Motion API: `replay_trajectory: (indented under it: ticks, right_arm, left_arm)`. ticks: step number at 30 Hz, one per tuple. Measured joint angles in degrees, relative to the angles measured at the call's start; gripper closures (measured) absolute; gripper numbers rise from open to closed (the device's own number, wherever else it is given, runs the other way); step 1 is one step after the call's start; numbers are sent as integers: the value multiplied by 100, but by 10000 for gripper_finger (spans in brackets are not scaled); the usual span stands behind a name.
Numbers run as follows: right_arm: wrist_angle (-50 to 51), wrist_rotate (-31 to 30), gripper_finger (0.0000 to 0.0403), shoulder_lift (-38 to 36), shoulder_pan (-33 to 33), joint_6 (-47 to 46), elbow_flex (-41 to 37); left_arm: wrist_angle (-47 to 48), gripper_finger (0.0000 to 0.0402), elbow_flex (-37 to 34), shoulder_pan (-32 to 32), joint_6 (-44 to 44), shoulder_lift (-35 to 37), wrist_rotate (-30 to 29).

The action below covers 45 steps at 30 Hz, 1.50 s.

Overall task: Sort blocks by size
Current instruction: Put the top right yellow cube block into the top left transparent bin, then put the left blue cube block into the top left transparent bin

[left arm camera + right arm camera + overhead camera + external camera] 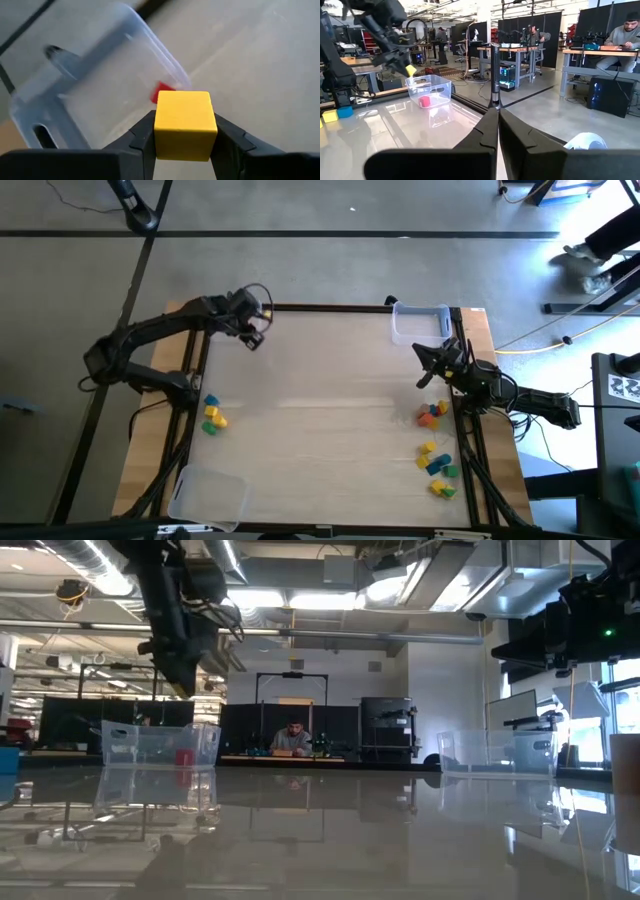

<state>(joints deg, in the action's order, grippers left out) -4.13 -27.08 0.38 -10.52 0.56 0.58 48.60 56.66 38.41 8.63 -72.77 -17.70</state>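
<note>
**Yellow block held above a tray**

Over the table's far left corner, the left gripper (pixel 185 145) clamps a yellow block (pixel 185 124) between both fingers, raised above a clear tray (pixel 429 90). One red block (pixel 424 101) already lies inside that tray.

Item held: cube, so no long axis to speak of. Its faces sit square to the fingers, one flat face up, edges level in the left wrist view.

Step in hand, as judged: carrying the yellow block to the tray for release. The next move likely calls for centring the block over the tray's opening, inside the walls and clear of the red block, then parting the fingers.

Right gripper (pixel 428 372): fingers pressed shut, holding nothing, waiting near the table's right edge beside a second tray (pixel 420 323).

Unsorted stock: a cluster of blocks (pixel 437 462) in yellow, blue, green and orange by the right edge, near side; a smaller group (pixel 212 416) in yellow, blue and green near the left edge. A third tray (pixel 207 497) sits at the near left corner.
</note>
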Motion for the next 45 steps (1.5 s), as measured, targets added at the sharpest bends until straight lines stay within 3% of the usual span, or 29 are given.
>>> replay_trajectory:
  ticks: [4, 14, 24, 31, 37, 45]
  right_arm:
    - [1, -39, 386, 0, 0, 0, 0]
    - [-1, -39, 386, 0, 0, -2, 0]
    - [-1, -39, 386, 0, 0, -2, 0]
    - [-3, -37, 386, 0, 0, -2, 0]
    - [-3, -37, 386, 0, 0, 0, 0]
    - [-25, -37, 386, 0, 0, 146, 0]
  left_arm:
    - [-451, 275, -4, 362, -303, -62, -581]
    - [-546, 271, -4, 897, -638, -90, -536]
    - [-247, 172, 78, 937, -628, 1, -198]
    - [1096, 161, 574, 191, -434, 249, 633]
    - [2356, 160, 526, -799, 672, 247, 749]
    - [2704, 160, 59, -1669, 1874, 238, 1201]
